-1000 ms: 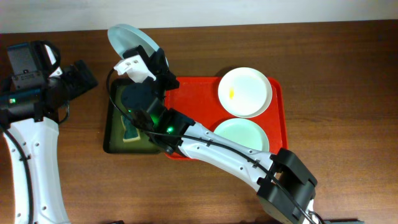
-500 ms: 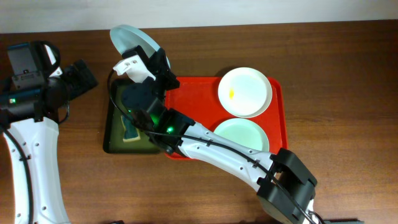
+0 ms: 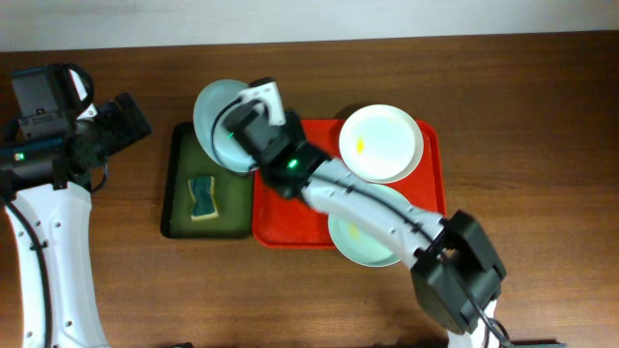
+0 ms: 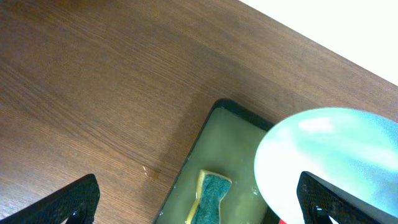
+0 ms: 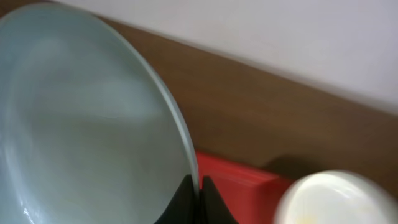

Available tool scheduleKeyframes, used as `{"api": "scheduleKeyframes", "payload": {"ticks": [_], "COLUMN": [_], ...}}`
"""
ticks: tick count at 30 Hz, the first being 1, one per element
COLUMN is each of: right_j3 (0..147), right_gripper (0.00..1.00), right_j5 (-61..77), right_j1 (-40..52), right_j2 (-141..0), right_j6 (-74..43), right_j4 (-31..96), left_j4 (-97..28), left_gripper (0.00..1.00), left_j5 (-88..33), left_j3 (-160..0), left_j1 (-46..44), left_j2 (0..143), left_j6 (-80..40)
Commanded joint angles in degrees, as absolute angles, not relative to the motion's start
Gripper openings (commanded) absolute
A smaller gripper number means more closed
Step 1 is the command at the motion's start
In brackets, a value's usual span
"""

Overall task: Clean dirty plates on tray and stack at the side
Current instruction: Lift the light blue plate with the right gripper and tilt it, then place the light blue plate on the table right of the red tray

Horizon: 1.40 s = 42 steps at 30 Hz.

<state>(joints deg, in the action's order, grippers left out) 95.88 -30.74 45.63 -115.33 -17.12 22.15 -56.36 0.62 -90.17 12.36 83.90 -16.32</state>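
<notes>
right gripper [image 5: 194,190] clamped on rim of light blue plate [image 5: 81,124]. plate tilted, held up over the spot where green tray [image 3: 182,224] meets red tray [image 3: 280,220], no smear showing on it. left gripper [image 4: 199,202] fingers wide apart, empty, hovering by green tray. sponge [image 3: 202,196] lying in green tray. white plate [image 3: 382,143] on red tray with yellow smear, mint plate [image 3: 366,244] at its near edge, partly under arm. nothing stacked at side yet, so early days imo.

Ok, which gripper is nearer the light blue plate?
Right. The right gripper is shut on the rim of the light blue plate, above the green tray. The left gripper is open, off to the plate's left, not touching it.
</notes>
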Motion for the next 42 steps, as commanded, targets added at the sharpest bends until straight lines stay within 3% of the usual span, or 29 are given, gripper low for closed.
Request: {"api": "scheduleKeyframes", "payload": {"ticks": [1, 4, 9, 17, 23, 32, 42], "right_j3": [96.2, 96.2, 94.8, 91.3, 91.3, 91.3, 86.9], "right_gripper": [0.04, 0.04, 0.04, 0.04, 0.04, 0.04, 0.04], "right_j5": [0.6, 18.2, 19.9, 19.6, 27.4, 6.2, -0.9], "right_j1": [37.8, 28.9, 18.9, 14.9, -6.9, -27.6, -28.0], "right_j2": [-112.3, -109.5, -110.0, -109.7, -109.6, -109.8, -109.9], "right_j6": [-29.3, -29.3, -29.2, -29.5, -27.6, -24.1, -24.0], "right_j4": [25.2, 34.8, 52.0, 52.9, 57.7, 69.3, 67.0], "left_j4": [-56.3, -56.3, -56.3, -56.3, -56.3, -56.3, -56.3], "left_gripper": [0.99, 0.99, 0.99, 0.99, 0.99, 0.99, 0.99], "left_j5": [0.4, 0.4, 0.4, 0.4, 0.4, 0.4, 0.4], "left_j3": [-90.3, -90.3, -90.3, -90.3, -90.3, -90.3, -90.3], "left_j1": [12.6, 12.6, 12.6, 12.6, 12.6, 12.6, 12.6], "left_j2": [84.0, 84.0, 84.0, 84.0, 84.0, 84.0, 84.0], "left_j6": [-16.7, -16.7, -16.7, -16.7, -16.7, -16.7, -16.7]}}
